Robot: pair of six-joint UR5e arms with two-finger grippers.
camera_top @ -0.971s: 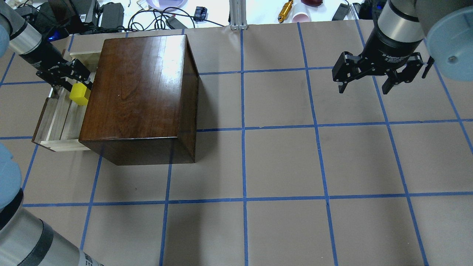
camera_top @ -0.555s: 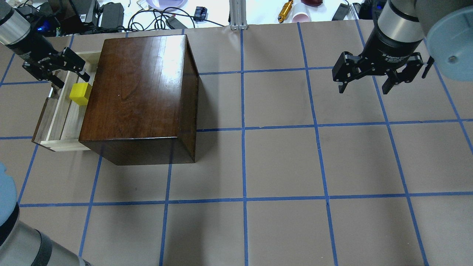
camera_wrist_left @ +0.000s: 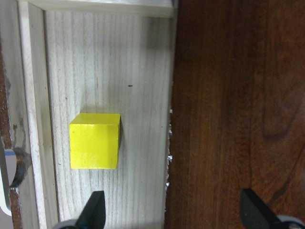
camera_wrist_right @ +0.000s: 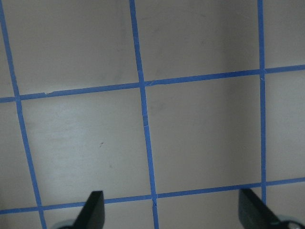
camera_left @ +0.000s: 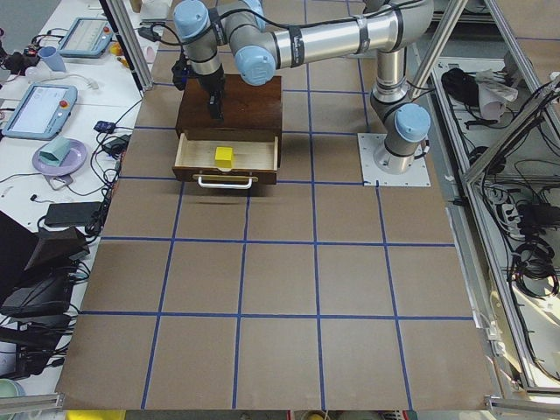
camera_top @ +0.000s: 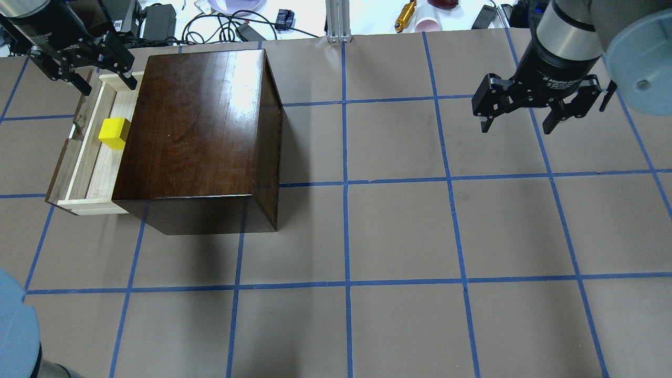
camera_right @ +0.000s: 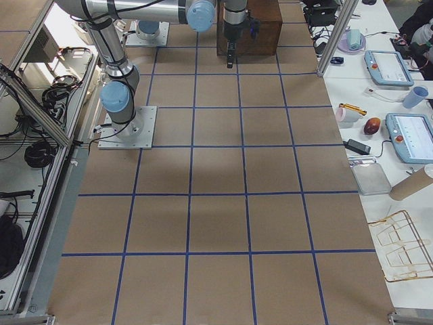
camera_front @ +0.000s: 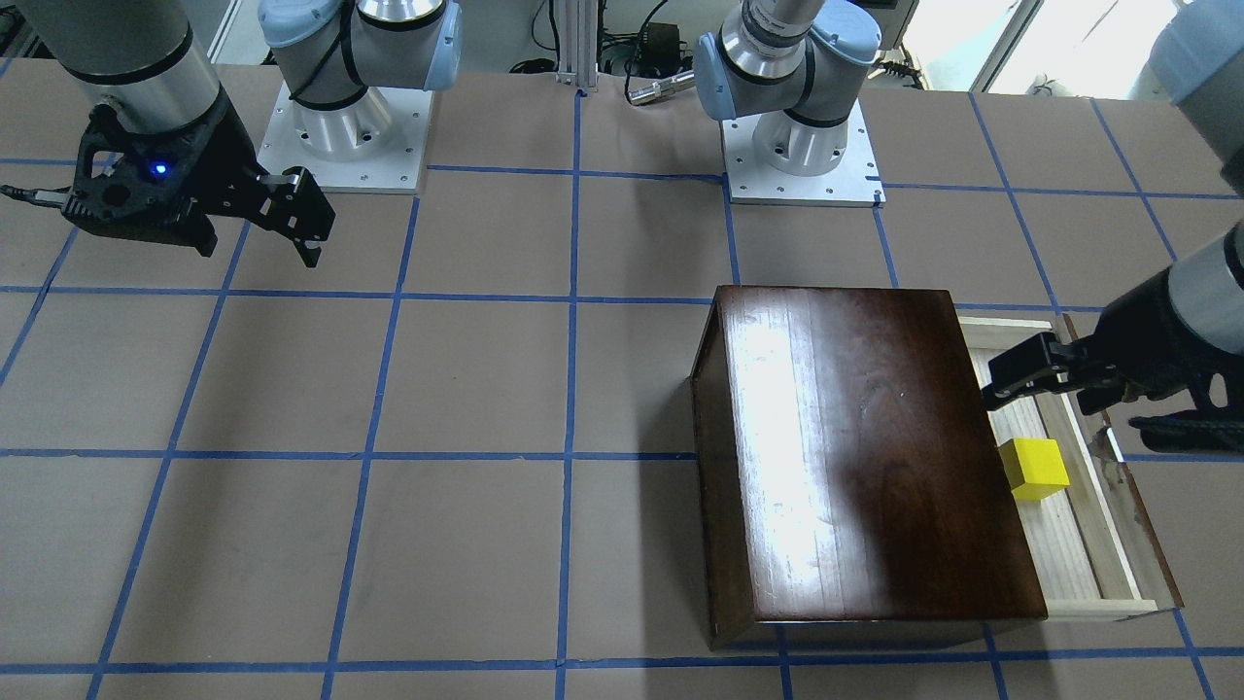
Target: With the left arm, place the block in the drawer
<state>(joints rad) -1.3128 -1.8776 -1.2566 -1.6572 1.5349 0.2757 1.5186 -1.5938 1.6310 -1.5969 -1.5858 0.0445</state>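
Note:
The yellow block (camera_top: 114,133) lies loose on the floor of the pulled-out drawer (camera_top: 93,176), beside the dark wooden box (camera_top: 199,126). It also shows in the front view (camera_front: 1034,469), the left side view (camera_left: 225,157) and the left wrist view (camera_wrist_left: 94,140). My left gripper (camera_top: 105,83) is open and empty, raised above the drawer's far end and apart from the block. In the left wrist view (camera_wrist_left: 174,212) its fingertips (camera_wrist_left: 95,210) straddle the drawer and the box top. My right gripper (camera_top: 517,126) is open and empty over bare table at the far right.
The drawer's dark front panel with metal pull (camera_left: 223,181) faces the table's left end. A bench with cables, a power brick (camera_top: 159,21) and cups (camera_top: 428,23) lies beyond the far edge. The arm bases (camera_front: 340,126) stand at the robot's side.
My left gripper has lifted off the block and moved up and toward the table's far edge. The block stays in the drawer. The right arm has not moved.

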